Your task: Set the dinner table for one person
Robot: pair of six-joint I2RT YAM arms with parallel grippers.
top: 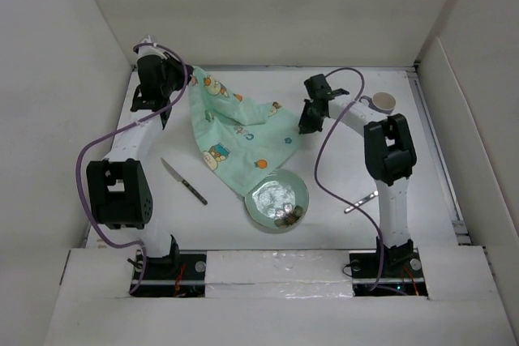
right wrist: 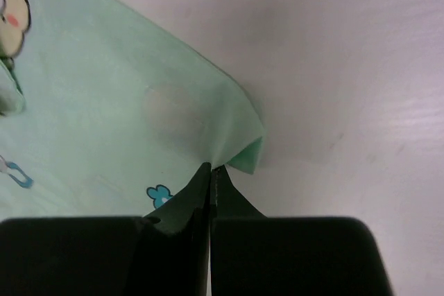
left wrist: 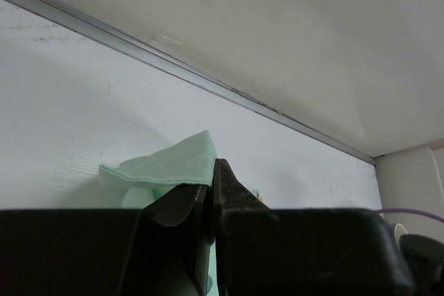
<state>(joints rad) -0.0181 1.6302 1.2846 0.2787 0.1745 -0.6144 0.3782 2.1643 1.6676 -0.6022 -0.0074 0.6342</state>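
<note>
A mint-green cartoon-print cloth [top: 235,123] hangs spread between both grippers above the white dinner table [top: 243,224]. My left gripper [top: 185,79] is shut on the cloth's far left corner [left wrist: 173,168] near the back wall. My right gripper [top: 306,123] is shut on the cloth's right corner [right wrist: 239,147]. The cloth's lower edge drapes onto a green bowl [top: 277,200] that holds a few small objects. A knife [top: 183,181] lies on the table left of the bowl. A utensil [top: 360,202] lies by the right arm. A small cup [top: 383,103] stands at the back right.
White walls enclose the table on three sides, with a metal seam [left wrist: 208,84] along the back. Purple cables loop from both arms. The right arm's links [top: 389,151] stand between the cup and the utensil.
</note>
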